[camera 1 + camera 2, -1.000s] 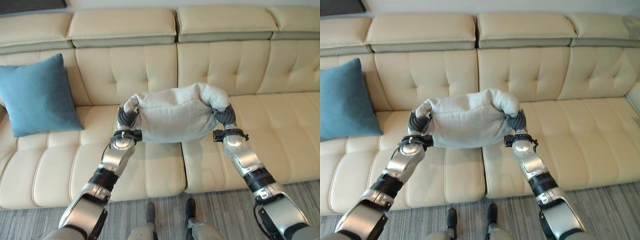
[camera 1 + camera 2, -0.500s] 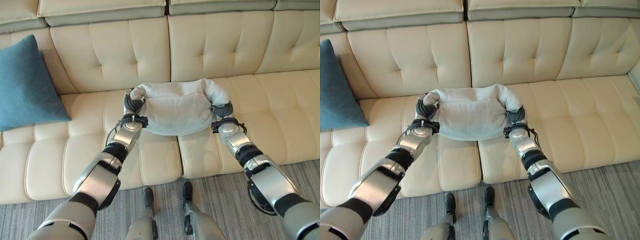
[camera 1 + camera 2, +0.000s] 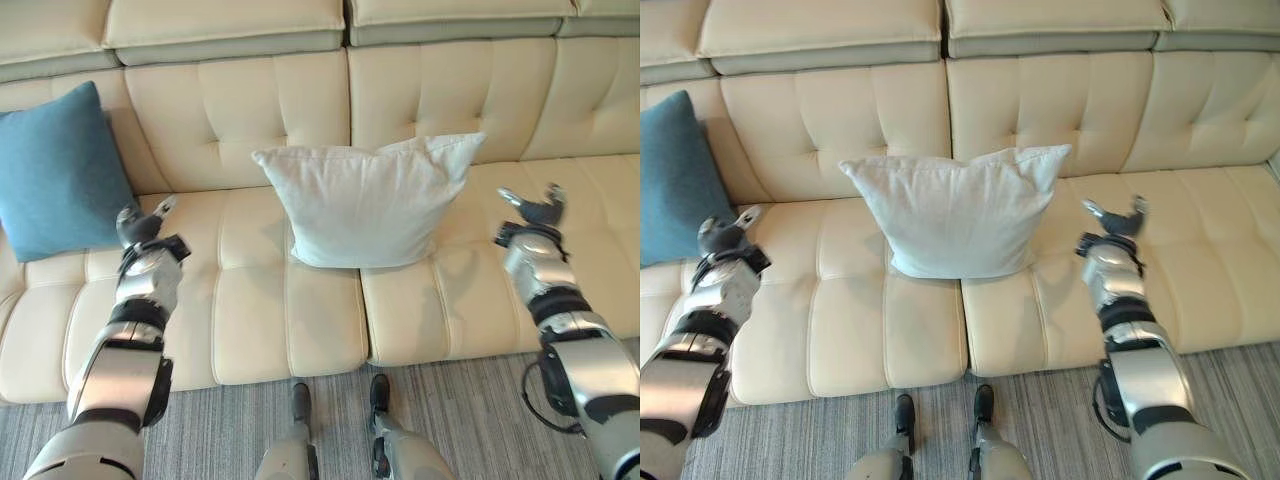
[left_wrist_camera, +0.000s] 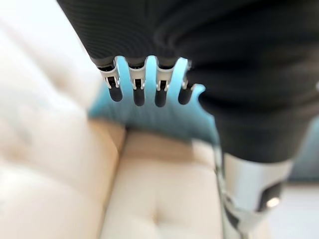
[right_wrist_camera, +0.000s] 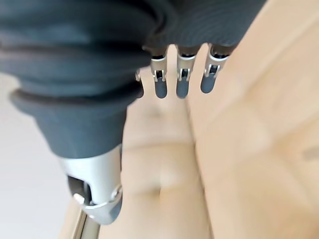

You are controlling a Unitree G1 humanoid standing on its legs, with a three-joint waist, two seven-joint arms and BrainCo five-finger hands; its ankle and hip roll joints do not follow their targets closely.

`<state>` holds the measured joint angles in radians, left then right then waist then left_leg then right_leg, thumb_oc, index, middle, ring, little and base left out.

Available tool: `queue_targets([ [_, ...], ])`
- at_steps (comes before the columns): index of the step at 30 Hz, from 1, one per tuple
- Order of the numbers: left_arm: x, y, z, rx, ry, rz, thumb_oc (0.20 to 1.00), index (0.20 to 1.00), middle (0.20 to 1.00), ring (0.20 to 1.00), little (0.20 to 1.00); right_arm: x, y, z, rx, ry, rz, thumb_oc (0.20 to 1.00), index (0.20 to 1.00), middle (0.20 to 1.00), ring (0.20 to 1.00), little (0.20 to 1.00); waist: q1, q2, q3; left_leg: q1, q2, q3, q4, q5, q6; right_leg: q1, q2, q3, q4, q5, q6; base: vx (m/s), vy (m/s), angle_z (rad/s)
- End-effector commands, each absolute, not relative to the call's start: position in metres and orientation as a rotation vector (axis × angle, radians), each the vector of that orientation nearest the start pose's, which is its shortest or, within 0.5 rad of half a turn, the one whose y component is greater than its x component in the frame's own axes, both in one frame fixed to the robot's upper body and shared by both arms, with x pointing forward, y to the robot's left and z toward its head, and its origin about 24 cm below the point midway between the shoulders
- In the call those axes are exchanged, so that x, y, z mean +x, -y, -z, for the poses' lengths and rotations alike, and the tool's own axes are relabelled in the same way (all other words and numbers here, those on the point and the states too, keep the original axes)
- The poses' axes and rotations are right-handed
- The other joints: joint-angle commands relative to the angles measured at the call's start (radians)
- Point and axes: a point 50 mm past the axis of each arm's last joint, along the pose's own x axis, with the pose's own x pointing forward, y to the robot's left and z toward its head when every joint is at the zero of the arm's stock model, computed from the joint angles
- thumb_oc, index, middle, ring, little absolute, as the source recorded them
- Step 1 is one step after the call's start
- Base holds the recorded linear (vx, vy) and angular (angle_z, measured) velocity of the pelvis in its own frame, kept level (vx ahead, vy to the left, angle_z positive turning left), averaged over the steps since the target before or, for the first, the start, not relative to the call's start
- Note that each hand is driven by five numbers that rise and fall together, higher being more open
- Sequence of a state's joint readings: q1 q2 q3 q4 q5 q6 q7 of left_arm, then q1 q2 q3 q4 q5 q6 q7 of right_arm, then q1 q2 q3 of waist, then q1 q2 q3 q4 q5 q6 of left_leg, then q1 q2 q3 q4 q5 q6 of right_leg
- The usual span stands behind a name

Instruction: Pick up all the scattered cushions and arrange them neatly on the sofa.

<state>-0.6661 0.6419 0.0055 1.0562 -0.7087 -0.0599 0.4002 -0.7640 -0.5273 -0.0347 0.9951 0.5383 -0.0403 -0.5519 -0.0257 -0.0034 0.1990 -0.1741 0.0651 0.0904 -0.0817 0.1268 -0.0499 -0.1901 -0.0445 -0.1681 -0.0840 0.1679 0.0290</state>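
Left eye view is showing the cream sofa (image 3: 300, 320) spanning the frame, with the white cushion (image 3: 365, 205) standing upright at its middle, clear of the backrest, its long axis running 9 to 3 o'clock. A blue cushion (image 3: 55, 170) is leaning at 9 o'clock. The left hand (image 3: 140, 225) is hovering at 8 o'clock of the white cushion, the right hand (image 3: 535, 210) at 3 o'clock; both are well apart from it, fingers spread and holding nothing. The left hand is lying nearer the blue cushion, judging by position
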Motion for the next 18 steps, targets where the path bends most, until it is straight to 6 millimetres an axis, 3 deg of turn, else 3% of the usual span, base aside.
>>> queue_targets([
  [1,0.307,-0.355,-0.052,-0.305,-0.195,-0.847,1.0,1.0,1.0,1.0,1.0,0.334,0.318,-0.072,0.301,-0.116,0.847,1.0,1.0,1.0,1.0,1.0,0.011,-0.018,-0.036,0.083,-0.034,0.004,-0.006,-0.13,-0.02,0.094,-0.022,-0.025,-0.003,-0.193,0.091,0.04,0.045,0.0],
  [3,0.298,-0.356,-0.041,-0.296,-0.227,-0.858,1.0,1.0,1.0,1.0,1.0,0.327,0.319,-0.062,0.33,-0.127,0.862,1.0,1.0,1.0,1.0,1.0,0.01,-0.018,-0.046,0.087,-0.034,0.006,-0.006,-0.13,-0.018,0.097,-0.023,-0.025,-0.003,-0.191,0.091,0.02,0.041,-0.01],
  [4,0.282,-0.35,-0.017,-0.33,-0.272,-0.851,1.0,1.0,1.0,1.0,1.0,0.315,0.314,-0.041,0.362,-0.164,0.846,1.0,1.0,1.0,1.0,1.0,0.014,-0.018,-0.057,0.099,-0.036,0.006,-0.006,-0.136,-0.015,0.108,-0.024,-0.025,-0.003,-0.193,0.092,0.0,0.045,-0.01],
  [6,0.257,-0.348,0.011,-0.312,-0.364,-0.852,1.0,1.0,1.0,1.0,1.0,0.302,0.31,-0.021,0.349,-0.212,0.829,1.0,1.0,1.0,1.0,1.0,0.017,-0.017,-0.071,0.113,-0.037,0.008,-0.006,-0.14,-0.013,0.121,-0.025,-0.023,-0.003,-0.194,0.095,0.0,0.058,0.01],
  [9,0.231,-0.34,0.04,-0.307,-0.46,-0.862,1.0,1.0,1.0,1.0,1.0,0.29,0.304,-0.006,0.288,-0.254,0.799,1.0,1.0,1.0,1.0,1.0,0.021,-0.02,-0.088,0.13,-0.038,0.01,-0.006,-0.144,-0.01,0.136,-0.025,-0.022,-0.003,-0.193,0.095,-0.01,0.054,-0.04],
  [12,0.188,-0.314,0.08,-0.202,-0.62,-0.769,1.0,1.0,1.0,1.0,1.0,0.261,0.289,0.027,0.154,-0.366,0.681,1.0,1.0,1.0,1.0,1.0,0.023,-0.025,-0.113,0.153,-0.042,0.013,-0.006,-0.149,-0.002,0.157,-0.027,-0.022,-0.003,-0.186,0.096,-0.08,0.101,-0.02],
  [15,0.173,-0.293,0.093,0.047,-0.717,-0.55,1.0,1.0,1.0,1.0,1.0,0.222,0.272,0.069,0.141,-0.539,0.566,1.0,1.0,1.0,1.0,1.0,0.02,-0.032,-0.131,0.17,-0.052,0.015,-0.006,-0.157,0.007,0.17,-0.034,-0.021,-0.003,-0.172,0.104,-0.18,0.167,-0.01],
  [18,0.168,-0.27,0.101,0.167,-0.755,-0.366,1.0,1.0,1.0,1.0,1.0,0.192,0.262,0.094,0.046,-0.681,0.455,1.0,1.0,1.0,1.0,1.0,0.016,-0.037,-0.134,0.186,-0.07,0.012,-0.006,-0.162,0.023,0.185,-0.048,-0.018,-0.003,-0.152,0.115,-0.21,0.201,-0.02],
])
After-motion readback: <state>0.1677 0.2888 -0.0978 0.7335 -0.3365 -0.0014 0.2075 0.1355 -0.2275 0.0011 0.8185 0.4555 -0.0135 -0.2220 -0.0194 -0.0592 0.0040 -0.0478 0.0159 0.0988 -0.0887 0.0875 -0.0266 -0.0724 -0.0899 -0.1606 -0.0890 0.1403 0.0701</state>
